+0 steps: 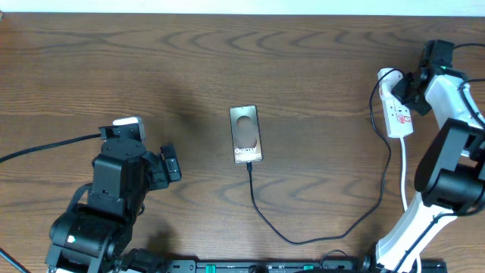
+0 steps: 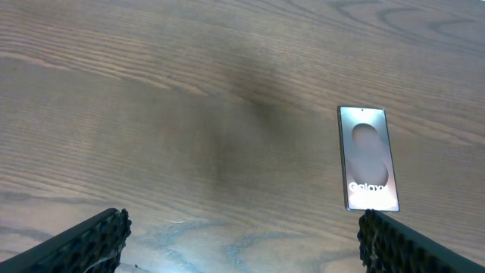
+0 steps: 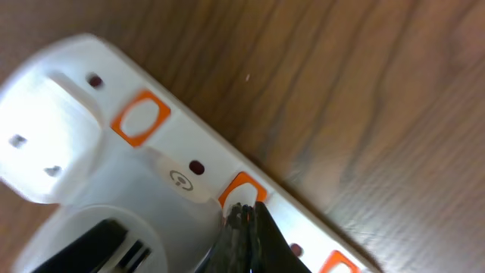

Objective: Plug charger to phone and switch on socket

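Light: even, bright.
Glare: phone (image 2: 368, 158) face, 3 o'clock.
Shadow: soft patch, table (image 2: 189, 136) centre.
Blur: socket (image 3: 151, 205), 9 o'clock.

Phone (image 1: 246, 134) flat, mid-tabletop (image 1: 151, 61). Charger (image 1: 252, 193) meets its near edge and loops right toward socket (image 1: 398, 114). Right end effector (image 1: 413, 87) at socket; left end effector (image 1: 170, 163) well apart from phone.

The tabletop (image 1: 151, 68) was dark brown wood with wavy grain — evenly lit — and a pale strip (image 1: 227, 6) edged its far side.
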Controlling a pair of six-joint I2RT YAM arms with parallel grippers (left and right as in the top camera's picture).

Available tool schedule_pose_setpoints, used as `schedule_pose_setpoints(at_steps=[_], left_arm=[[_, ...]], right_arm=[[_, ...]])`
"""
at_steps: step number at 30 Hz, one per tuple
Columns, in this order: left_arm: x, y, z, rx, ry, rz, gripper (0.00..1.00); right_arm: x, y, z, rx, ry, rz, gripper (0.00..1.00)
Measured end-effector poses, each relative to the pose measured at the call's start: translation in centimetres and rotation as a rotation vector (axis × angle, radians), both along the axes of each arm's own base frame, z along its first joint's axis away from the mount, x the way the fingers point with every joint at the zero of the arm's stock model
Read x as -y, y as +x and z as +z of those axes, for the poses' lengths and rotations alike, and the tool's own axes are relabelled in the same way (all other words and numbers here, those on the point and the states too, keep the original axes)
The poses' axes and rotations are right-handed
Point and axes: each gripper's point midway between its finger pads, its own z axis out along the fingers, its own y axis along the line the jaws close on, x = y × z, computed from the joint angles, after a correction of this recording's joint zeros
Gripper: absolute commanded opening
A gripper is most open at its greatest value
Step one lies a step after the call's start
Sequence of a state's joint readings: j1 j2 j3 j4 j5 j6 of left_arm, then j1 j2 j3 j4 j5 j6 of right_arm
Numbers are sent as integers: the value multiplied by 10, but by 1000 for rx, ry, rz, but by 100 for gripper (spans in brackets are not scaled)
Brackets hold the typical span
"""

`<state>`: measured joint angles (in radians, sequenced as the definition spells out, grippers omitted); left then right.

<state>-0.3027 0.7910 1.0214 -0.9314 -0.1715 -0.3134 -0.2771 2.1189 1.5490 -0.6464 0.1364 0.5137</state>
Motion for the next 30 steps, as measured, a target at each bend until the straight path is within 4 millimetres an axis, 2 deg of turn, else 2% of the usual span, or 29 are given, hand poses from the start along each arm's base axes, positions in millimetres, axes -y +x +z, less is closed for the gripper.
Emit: schedule_pose_setpoints(at_steps=[21,30], left_arm=[[0,0,0,0,0,0,98],[0,0,0,0,0,0,98]], right_arm=[[-2,0,0,-43,-98,55,1],[3,6,10,-41,-143,93,1]])
